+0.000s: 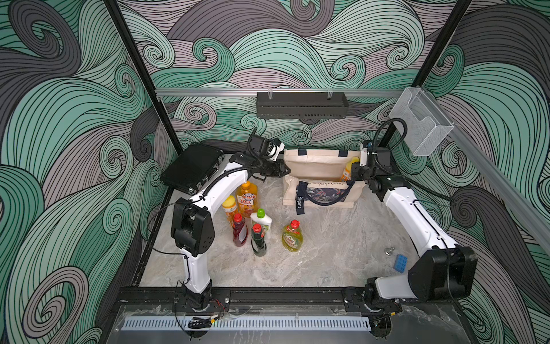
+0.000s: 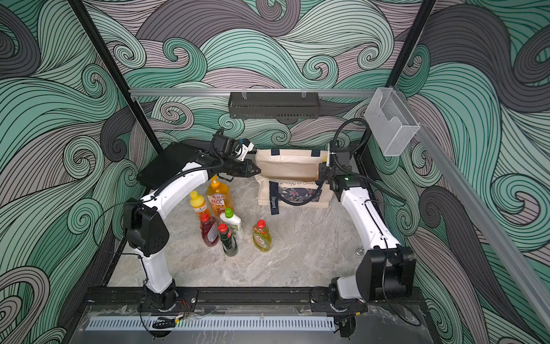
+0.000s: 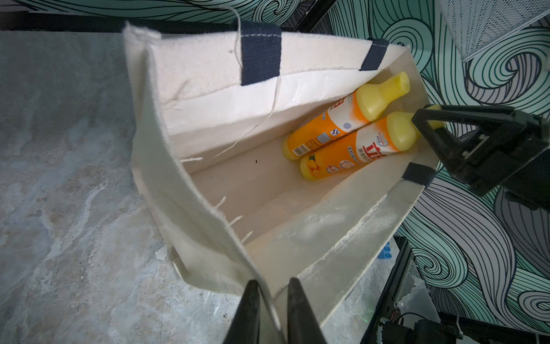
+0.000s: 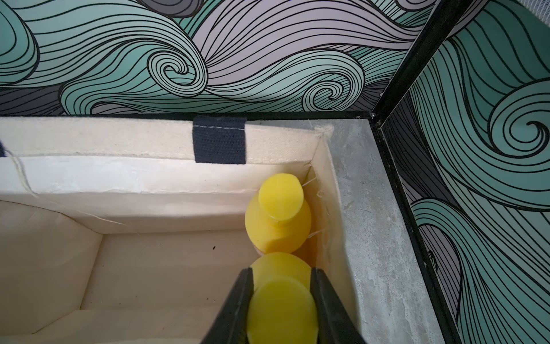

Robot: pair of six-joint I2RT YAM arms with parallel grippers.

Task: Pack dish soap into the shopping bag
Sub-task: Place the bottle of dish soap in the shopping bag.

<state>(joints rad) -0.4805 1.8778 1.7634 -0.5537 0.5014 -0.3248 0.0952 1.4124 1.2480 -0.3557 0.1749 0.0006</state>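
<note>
Six loose bottles (image 1: 260, 222) stand left of the shopping bag (image 1: 312, 162). The left gripper (image 3: 272, 286) has narrow jaws, apparently pinching the bag's left rim. Inside, at the right end, the right gripper (image 4: 281, 274) clamps the yellow cap of an orange bottle (image 4: 281, 309), just beside a second orange bottle (image 4: 278, 220).

**Yellow cap pinched in the bag's corner**

Down into the open cream shopping bag (image 4: 119, 140), pale lining inside. Right gripper (image 4: 281, 272) closed, black fingers (image 4: 238, 306) pressed to either side of the cap of a yellow-capped bottle (image 4: 281, 309). Just past it, a second bottle (image 4: 278, 220), same yellow cap, tucked into the corner against the end wall. Navy handle tab (image 4: 219, 140) stitched over the far rim, loose threads along the seams. Beside the bag, grey marbled desk (image 4: 375, 223), then a black frame post (image 4: 415, 59) and swirl-patterned walls (image 4: 208, 59).
</note>
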